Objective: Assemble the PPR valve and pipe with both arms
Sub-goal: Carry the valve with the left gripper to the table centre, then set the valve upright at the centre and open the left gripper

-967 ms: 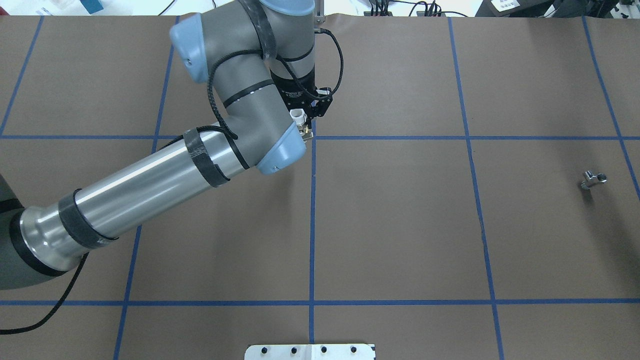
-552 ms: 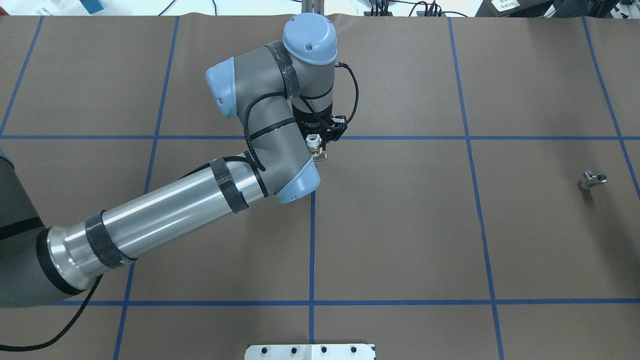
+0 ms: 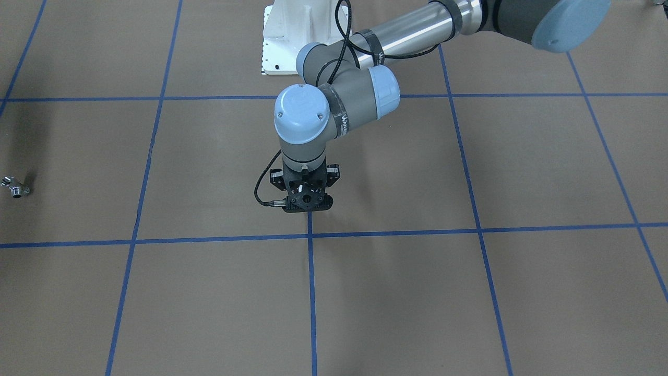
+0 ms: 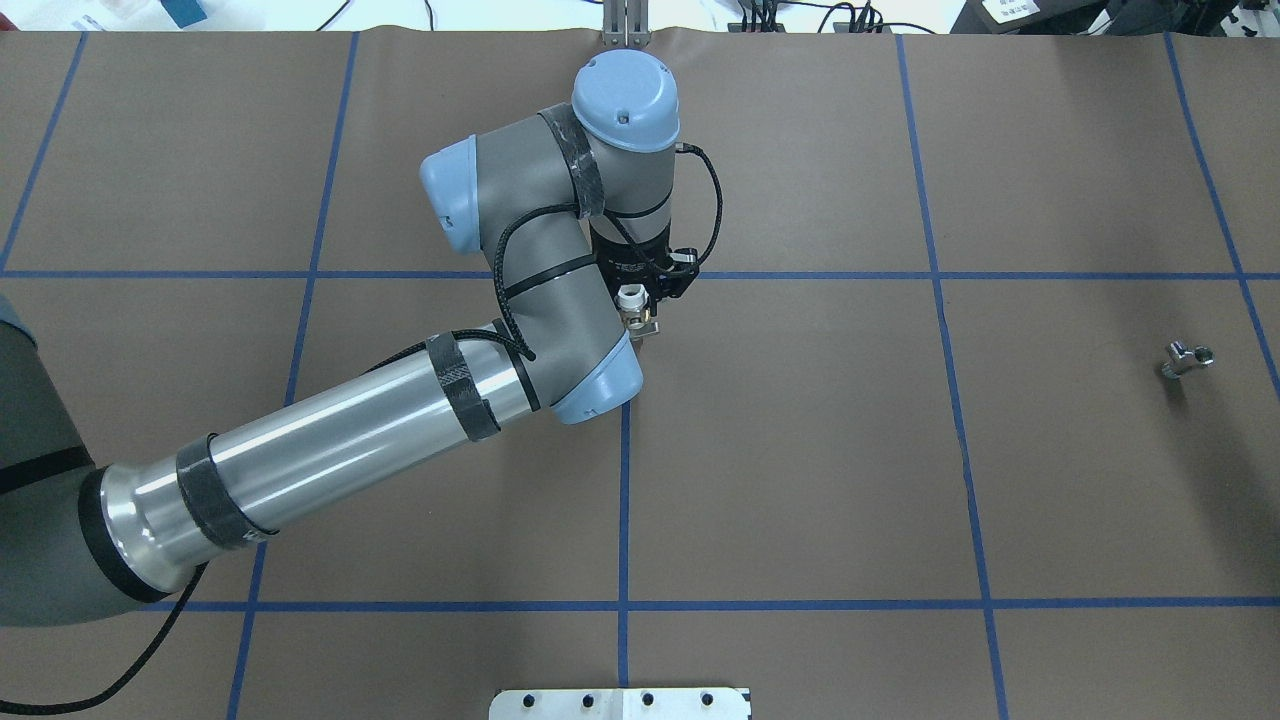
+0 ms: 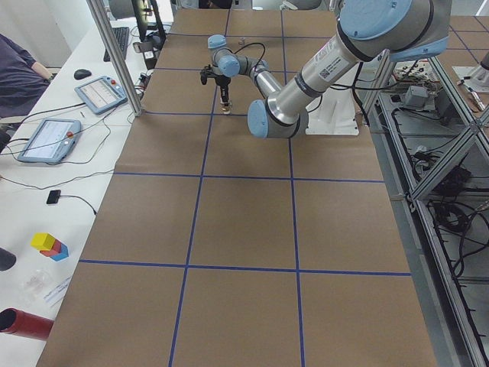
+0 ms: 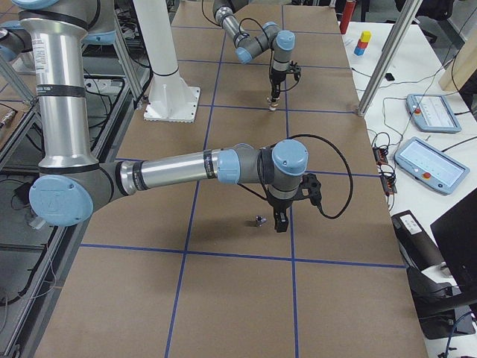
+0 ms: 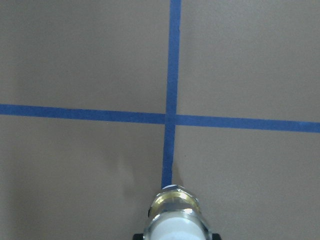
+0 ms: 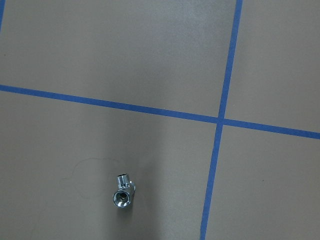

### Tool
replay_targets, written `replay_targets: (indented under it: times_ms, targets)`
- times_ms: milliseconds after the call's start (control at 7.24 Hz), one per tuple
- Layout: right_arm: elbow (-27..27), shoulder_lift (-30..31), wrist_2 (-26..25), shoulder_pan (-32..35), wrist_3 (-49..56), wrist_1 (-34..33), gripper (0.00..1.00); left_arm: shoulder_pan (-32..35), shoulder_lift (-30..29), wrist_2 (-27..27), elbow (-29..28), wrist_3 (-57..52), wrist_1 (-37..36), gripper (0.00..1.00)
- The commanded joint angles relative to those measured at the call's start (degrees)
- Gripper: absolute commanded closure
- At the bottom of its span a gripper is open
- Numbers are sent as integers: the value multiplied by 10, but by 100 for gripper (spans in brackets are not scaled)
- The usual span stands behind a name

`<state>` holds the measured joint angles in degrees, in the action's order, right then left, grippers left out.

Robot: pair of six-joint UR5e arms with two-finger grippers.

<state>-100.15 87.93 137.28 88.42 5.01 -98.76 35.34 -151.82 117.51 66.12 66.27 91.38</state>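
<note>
My left gripper (image 4: 650, 290) is shut on the PPR valve (image 4: 633, 305) and holds it upright above a blue tape crossing at the table's middle. Its white tube end points up, with brass below. In the left wrist view the valve (image 7: 173, 212) fills the bottom middle. In the front-facing view the left gripper (image 3: 305, 201) hides the valve. The pipe (image 4: 1186, 358), a small silver fitting, lies alone at the table's right; it also shows in the front-facing view (image 3: 15, 189) and the right wrist view (image 8: 123, 192). The right gripper (image 6: 281, 222) hangs beside the pipe (image 6: 259, 221); I cannot tell whether it is open.
The brown table cover carries a blue tape grid. The robot's white base plate (image 4: 620, 703) sits at the near edge. A side bench with tablets (image 5: 47, 139) and a metal post (image 5: 114, 57) stand beyond the table's far edge.
My left arm has swung back towards the robot's side and slightly right with the valve still in its gripper, slowing over the last half second. The pipe has not moved.
</note>
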Motion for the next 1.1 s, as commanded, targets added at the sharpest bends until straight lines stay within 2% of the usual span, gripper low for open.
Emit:
replay_targets:
  times_ms: [0, 414, 552, 691, 967]
  targets:
    - [-6, 0, 0, 1, 0, -4, 0, -3, 1, 0, -4, -1, 0, 100]
    - [-15, 1, 5, 1, -1, -6, 0, -4, 5, 0, -4, 1, 1, 100]
    - [-15, 2, 11, 1, -1, -6, 0, -4, 6, 0, -4, -3, 3, 39]
    - [-15, 3, 11, 1, -1, -6, 0, -4, 15, 0, 0, -3, 29, 0]
    - [-15, 3, 10, 1, -1, -6, 0, -3, 19, 0, 2, -2, 37, 0]
